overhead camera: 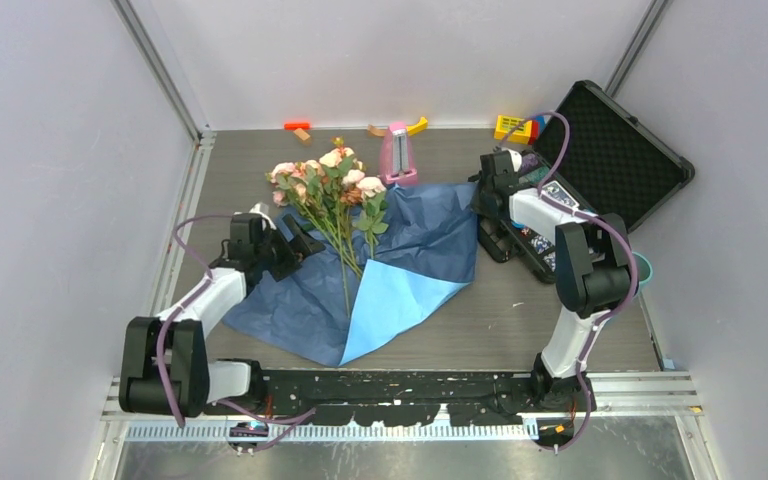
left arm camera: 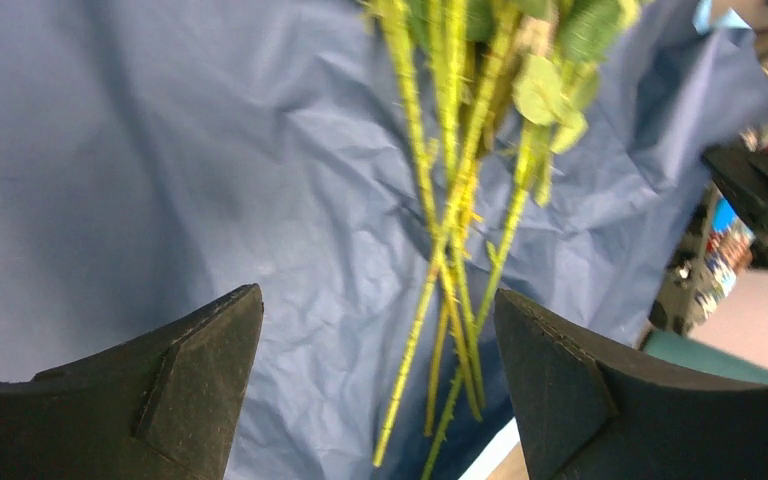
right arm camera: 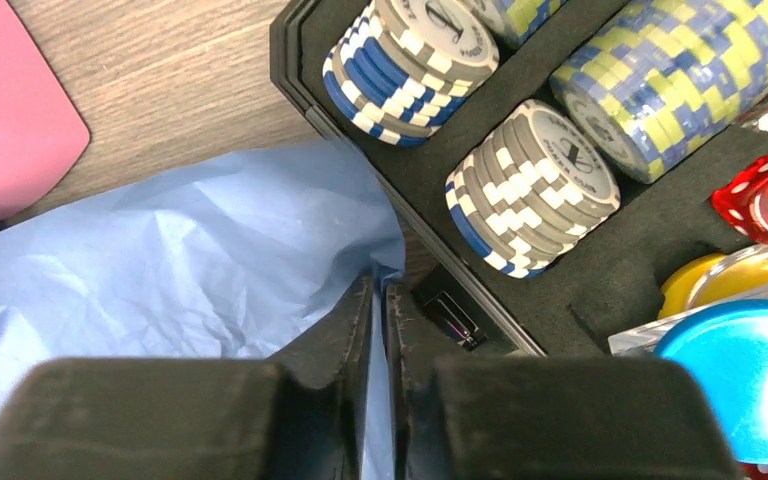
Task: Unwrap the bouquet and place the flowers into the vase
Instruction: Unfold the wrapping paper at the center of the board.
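Note:
The bouquet is unwrapped: its blue paper (overhead camera: 430, 230) lies spread flat, one corner folded over to show a lighter side. The flowers (overhead camera: 330, 180), pink and peach roses, lie on it, their thin green stems (left arm camera: 450, 200) pointing toward the near edge. My left gripper (overhead camera: 305, 240) hovers open just left of the stems; in the left wrist view the stems sit between its fingers and further out (left arm camera: 377, 298). My right gripper (right arm camera: 380, 290) is shut on the paper's right edge (right arm camera: 180, 250). A sliver of the teal vase (overhead camera: 644, 268) shows behind the right arm.
A pink metronome-shaped object (overhead camera: 398, 155) stands behind the paper. An open black case (overhead camera: 610, 150) of poker chips (right arm camera: 530, 185) and dice lies right beside the right gripper. Small toy blocks (overhead camera: 515, 127) line the back wall.

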`<action>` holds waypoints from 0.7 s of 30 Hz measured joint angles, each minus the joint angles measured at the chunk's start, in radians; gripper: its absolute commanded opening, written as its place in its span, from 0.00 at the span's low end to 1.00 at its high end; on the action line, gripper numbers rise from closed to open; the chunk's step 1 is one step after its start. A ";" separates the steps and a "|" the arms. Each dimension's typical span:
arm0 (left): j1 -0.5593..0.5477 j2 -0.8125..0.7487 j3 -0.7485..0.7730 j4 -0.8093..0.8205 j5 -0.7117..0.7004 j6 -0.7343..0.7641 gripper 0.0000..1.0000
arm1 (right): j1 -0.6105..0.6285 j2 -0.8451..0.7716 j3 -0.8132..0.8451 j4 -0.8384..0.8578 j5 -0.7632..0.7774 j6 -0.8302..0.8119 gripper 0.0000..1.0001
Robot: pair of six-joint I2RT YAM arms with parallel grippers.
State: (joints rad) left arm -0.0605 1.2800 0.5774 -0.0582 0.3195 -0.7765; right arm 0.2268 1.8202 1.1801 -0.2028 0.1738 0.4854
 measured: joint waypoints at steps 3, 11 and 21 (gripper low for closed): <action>-0.054 -0.043 0.000 -0.001 0.032 0.004 0.88 | 0.001 -0.003 0.015 -0.010 -0.016 -0.006 0.48; -0.281 -0.085 0.000 -0.002 0.107 0.061 0.87 | 0.000 -0.108 -0.003 -0.075 -0.031 -0.016 0.60; -0.309 -0.008 -0.003 0.087 0.216 0.079 0.86 | -0.005 -0.312 -0.048 -0.133 -0.116 -0.008 0.65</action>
State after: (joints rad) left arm -0.3698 1.2724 0.5743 0.0288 0.5350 -0.6971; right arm 0.2222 1.5082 1.1324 -0.3359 0.0582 0.4774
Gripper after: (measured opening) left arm 0.867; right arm 0.644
